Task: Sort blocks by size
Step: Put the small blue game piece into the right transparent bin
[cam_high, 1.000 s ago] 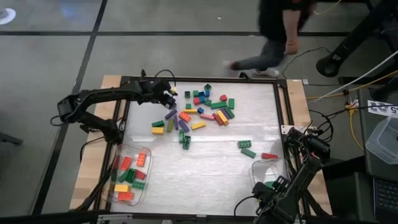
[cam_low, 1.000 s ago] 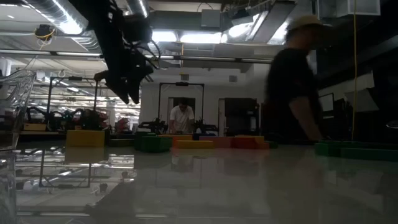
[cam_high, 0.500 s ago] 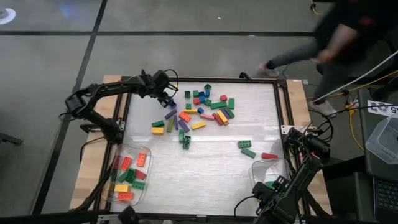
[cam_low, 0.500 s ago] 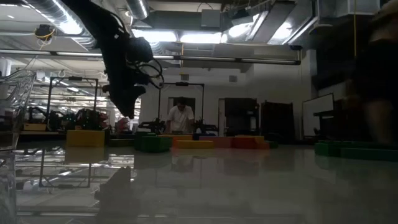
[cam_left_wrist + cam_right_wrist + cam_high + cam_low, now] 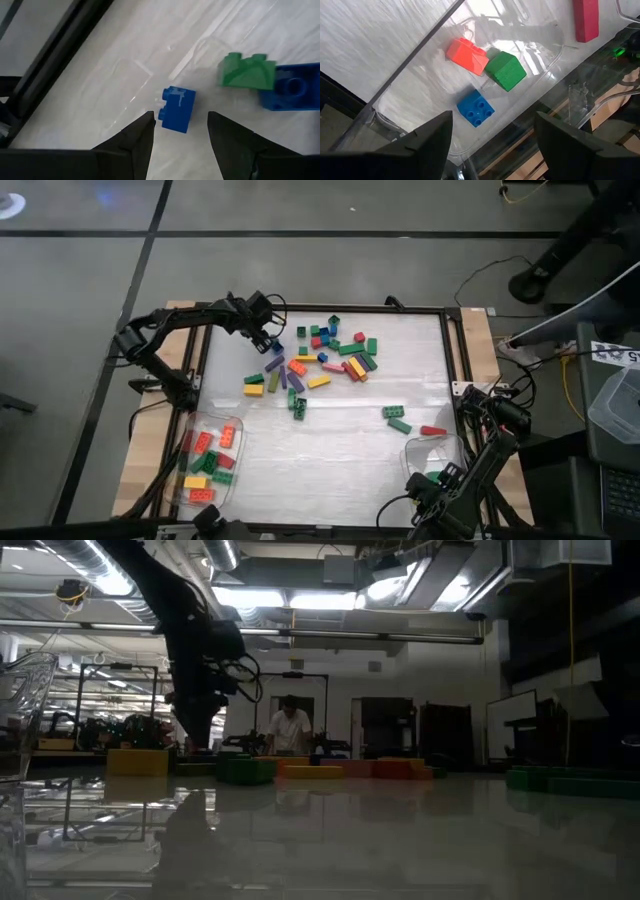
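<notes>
Left gripper (image 5: 180, 125) open over small blue block (image 5: 177, 109), block between fingertips, not clamped. Just beyond: one green block (image 5: 246, 72), one bigger blue block (image 5: 292, 90), touching.
Right gripper (image 5: 492, 132) partly open, holding nothing, above clear tub (image 5: 540, 75) with three squarish blocks: red, green, blue.
High view: main pile (image 5: 320, 355) beside left gripper, second tub (image 5: 206, 462) of longer blocks, three strays near right gripper.
Low view only: person in room behind.
</notes>
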You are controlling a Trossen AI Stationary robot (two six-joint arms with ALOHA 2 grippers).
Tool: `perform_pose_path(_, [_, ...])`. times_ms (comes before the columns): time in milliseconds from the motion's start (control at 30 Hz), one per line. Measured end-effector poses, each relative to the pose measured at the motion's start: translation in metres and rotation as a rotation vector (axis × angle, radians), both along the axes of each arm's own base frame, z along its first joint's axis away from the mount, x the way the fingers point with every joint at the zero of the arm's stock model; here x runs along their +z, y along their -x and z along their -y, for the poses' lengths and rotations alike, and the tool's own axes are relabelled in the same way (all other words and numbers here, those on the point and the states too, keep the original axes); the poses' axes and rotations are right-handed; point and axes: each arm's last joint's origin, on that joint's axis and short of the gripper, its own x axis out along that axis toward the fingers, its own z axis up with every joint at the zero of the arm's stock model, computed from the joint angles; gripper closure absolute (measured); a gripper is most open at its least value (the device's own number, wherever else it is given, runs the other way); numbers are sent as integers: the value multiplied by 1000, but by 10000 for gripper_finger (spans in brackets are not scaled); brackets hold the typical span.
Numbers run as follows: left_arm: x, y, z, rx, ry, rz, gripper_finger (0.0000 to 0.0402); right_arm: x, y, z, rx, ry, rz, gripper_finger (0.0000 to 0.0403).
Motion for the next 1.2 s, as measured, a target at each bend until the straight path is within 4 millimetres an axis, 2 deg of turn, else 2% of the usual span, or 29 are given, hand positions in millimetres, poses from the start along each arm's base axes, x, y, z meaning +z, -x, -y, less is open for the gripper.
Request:
perform_pose_path(267, [-16, 2, -8, 14, 38, -44, 229, 0, 0, 0, 0, 0, -1, 127])
perform_pose_path(400, [-17, 2, -9, -22, 35, -59, 230, 0, 0, 0, 0, 0, 0, 127])
perform_pose_path(600, [-16, 2, -9, -56, 29, -69, 264, 1, 0, 0, 1, -1, -1, 127])
perform_pose_path(1000, [-15, 0, -11, -75, 5, -48, 303, 27, -8, -8, 51, -61, 129, 127])
perform_pose_path(1200, [-14, -1, -12, -61, 1, -34, 341, 41, -13, -10, 74, -42, 254, 127])
